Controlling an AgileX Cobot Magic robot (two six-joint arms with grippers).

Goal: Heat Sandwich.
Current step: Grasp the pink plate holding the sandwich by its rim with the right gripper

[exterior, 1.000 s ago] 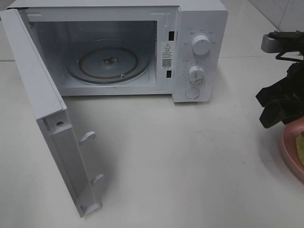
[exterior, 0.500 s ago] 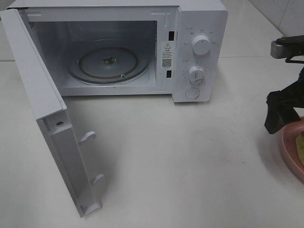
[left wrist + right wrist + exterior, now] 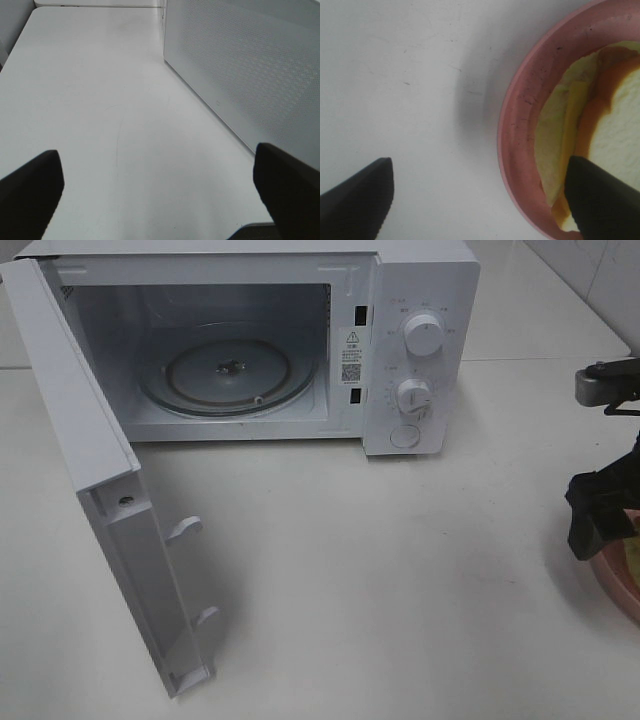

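Sandwich (image 3: 620,135) lies on a round pink plate (image 3: 512,135) at the right edge of the table (image 3: 400,570) as the high camera sees it, well apart from the microwave (image 3: 420,280); in that high view the frame cuts the plate and the arm hides most of the bread. Right gripper (image 3: 480,170) hangs low over the plate's rim on the side facing the table's middle, jaws spread wide, nothing held; one finger stands over bare table, the other over the sandwich's edge, touching or not I cannot tell. Left gripper (image 3: 157,152) also wide open and empty, over bare table beside the outer face of the microwave door (image 3: 90,460); door stands wide open, glass turntable (image 3: 228,370) bare inside. Handling, by judgement: a light thing; soft white bread that will dent under a hard squeeze, tan crust somewhat firmer; loose layers with pale yellow filling, likely to slide or fan apart if pinched at one corner or tipped. Best hold is probably across two opposite crust sides, low enough to catch every layer, closing gently; the raised rim crowds a finger, so both should come down inside it. Pinching the plate rim and carrying the lot would spare the bread, but the load is heavier and the sandwich might slip.
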